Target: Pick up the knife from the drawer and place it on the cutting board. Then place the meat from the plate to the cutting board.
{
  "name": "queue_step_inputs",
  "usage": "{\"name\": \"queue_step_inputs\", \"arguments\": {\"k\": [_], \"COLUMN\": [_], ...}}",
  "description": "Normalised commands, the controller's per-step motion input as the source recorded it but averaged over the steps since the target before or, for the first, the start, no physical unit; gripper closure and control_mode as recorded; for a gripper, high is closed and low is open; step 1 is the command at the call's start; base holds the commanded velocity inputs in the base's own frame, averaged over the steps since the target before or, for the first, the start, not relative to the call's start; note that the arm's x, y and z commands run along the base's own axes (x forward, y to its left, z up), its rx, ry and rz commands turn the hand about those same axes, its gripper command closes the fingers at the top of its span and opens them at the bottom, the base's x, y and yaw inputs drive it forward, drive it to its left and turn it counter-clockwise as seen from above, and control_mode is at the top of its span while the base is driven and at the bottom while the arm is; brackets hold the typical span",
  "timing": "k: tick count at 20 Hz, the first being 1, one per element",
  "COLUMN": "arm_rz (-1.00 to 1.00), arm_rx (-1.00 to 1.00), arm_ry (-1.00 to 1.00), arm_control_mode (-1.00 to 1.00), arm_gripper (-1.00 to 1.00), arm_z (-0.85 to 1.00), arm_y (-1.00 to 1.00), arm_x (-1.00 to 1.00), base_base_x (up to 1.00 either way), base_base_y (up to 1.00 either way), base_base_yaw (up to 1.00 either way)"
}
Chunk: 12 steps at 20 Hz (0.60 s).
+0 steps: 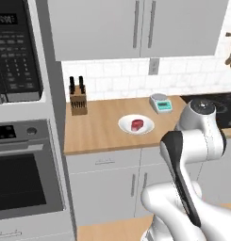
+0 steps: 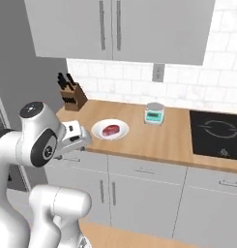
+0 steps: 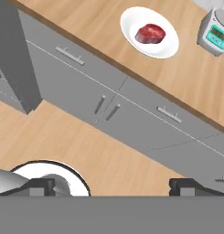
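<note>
Centrally, the plate (image 1: 136,124) holds the meat (image 1: 136,124) (drawers closed); the claw (image 3: 112,186) gapes empty.

Bare counter (image 1: 98,129) surrounds the plate (image 1: 136,124); knife block (image 1: 78,101) and scale (image 1: 161,102) stand well apart behind.

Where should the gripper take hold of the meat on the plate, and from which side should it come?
Probably from straight above, with the fingers closing across the narrower sides of the meat. It lies flat at the middle of the shallow plate, whose low rim would likely block a sideways approach.
</note>
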Motion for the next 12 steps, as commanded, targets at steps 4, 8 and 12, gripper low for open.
{"name": "queue_step_inputs", "arguments": {"k": [4,8,12], "arm_rz": [0.00,0.00,0.00], "arm_rx": [0.00,0.00,0.00], "arm_ry": [0.00,0.00,0.00], "arm_control_mode": [1.00,1.00,1.00], "arm_gripper": [-1.00,-1.00,-1.00], "arm_z": [0.00,0.00,0.00], "arm_y": [0.00,0.00,0.00], "arm_x": [0.00,0.00,0.00], "base_base_x": [0.59,0.56,0.38], "base_base_y": [0.49,0.30,0.00], "base_base_yaw": [-0.19,-0.13,-0.08]}}
